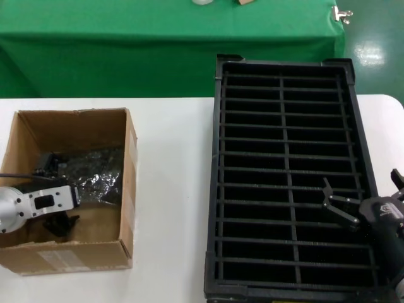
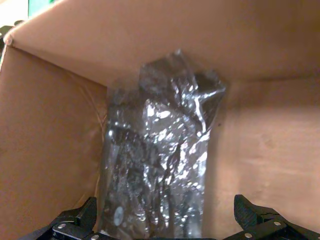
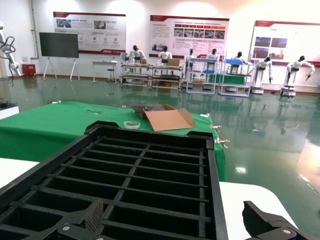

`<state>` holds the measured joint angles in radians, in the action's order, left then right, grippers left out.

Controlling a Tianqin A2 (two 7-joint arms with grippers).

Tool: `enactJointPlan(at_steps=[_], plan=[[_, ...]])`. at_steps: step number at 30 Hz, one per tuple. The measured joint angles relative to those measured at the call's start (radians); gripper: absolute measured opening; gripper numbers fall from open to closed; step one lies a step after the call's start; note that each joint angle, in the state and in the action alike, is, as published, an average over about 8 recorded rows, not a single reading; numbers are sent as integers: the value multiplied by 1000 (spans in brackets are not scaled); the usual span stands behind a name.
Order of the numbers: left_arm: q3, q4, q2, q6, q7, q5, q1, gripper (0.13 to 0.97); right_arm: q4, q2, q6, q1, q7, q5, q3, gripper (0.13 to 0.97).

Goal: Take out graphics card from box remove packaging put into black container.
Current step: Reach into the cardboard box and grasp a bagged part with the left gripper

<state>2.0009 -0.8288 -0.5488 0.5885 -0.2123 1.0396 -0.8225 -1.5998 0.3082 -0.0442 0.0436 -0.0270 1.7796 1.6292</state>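
The brown cardboard box (image 1: 129,189) stands open on the white table at the left. Inside lies the crinkly greyish plastic bag (image 1: 95,170), and the graphics card shows only as a dark shape through it (image 2: 145,165). My left gripper (image 1: 61,224) is down inside the box at the bag's near end. It is open, its fingertips (image 2: 84,216) on either side of the bag, nothing held. The black slotted container (image 1: 284,170) stands at the right with all visible slots bare. My right gripper (image 1: 365,192) hovers open over its near right edge, and the container also shows in the right wrist view (image 3: 140,170).
A green-clothed table (image 1: 126,57) stands behind the white table (image 1: 173,208). On it lie a flat cardboard piece (image 3: 167,119) and a tape roll (image 3: 132,124). A metal clip (image 1: 341,14) sits at its far right corner. The box walls (image 2: 55,140) close round my left gripper.
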Motion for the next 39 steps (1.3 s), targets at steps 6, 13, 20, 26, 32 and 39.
enactJointPlan(at_steps=[6,13,20,26,32,39], plan=[[15,117,45,-62,-113,46,-38,966,0,0,0,0,0,0,0,966],[12,193,80,-142,-258,124,-52,966,0,0,0,0,0,0,0,966],[-10,237,109,-216,-425,224,-60,966,0,0,0,0,0,0,0,966],[-18,240,119,-252,-504,272,-58,939,0,0,0,0,0,0,0,966],[-24,242,123,-277,-559,305,-56,895,0,0,0,0,0,0,0,966],[-20,225,120,-287,-567,312,-41,813,0,0,0,0,0,0,0,966]])
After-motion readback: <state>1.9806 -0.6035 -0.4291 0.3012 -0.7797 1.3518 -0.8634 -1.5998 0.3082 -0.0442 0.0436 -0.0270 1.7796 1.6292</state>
